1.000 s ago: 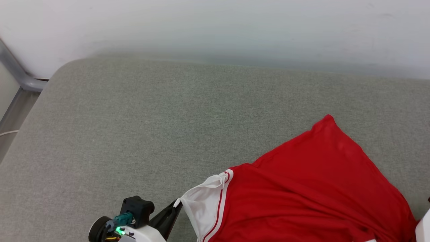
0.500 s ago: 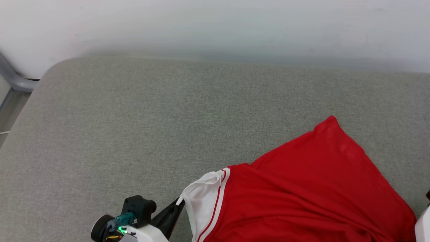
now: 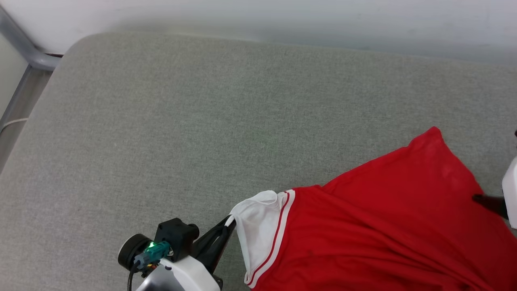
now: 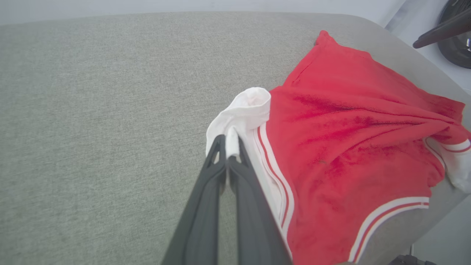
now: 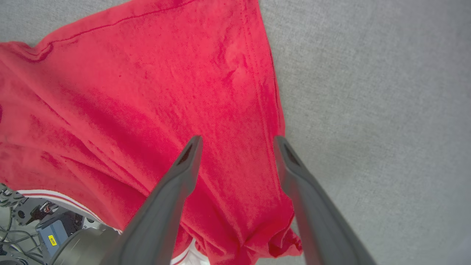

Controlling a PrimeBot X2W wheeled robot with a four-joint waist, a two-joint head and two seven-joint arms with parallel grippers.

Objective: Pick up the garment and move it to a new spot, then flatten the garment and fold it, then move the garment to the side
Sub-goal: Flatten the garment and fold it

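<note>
Grey woven cushion (image 3: 161, 129) w/ rounded far-L corner, backed by pale wall (image 3: 282, 16); grey metal tube (image 3: 28, 56) beside that corner.

(a) Head view. Garment (image 3: 383, 234), a red jersey w/ white short sleeve (image 3: 258, 226) and red-stripe trim, lies on near-R part of cushion and runs off the lower and R edges of view. One red corner points toward far side. Lettering not visible. Left gripper (image 3: 228, 222) at lower centre-L, fingers aimed at sleeve's outer edge, tips touching it. One dark finger (image 3: 488, 201) of right gripper (image 5: 238, 140) enters at R edge, over the red cloth's side edge.

(b) L wrist view. Left gripper's jaws are pressed together, pinching a small fold of sleeve edge at the tips. Cuff stands up, rolled, just beyond the tips. Rest of garment spreads to the R in long creases. Second white sleeve (image 4: 456, 165) at far R edge of view, w/ striped trim (image 4: 390, 217) along near border.

(c) R wrist view. Right gripper's jaws spread wide, nothing caught between them. One tip is over red body cloth, the other approx. at the side seam where cloth meets cushion. Whether tips touch the cloth: cannot tell.
</note>
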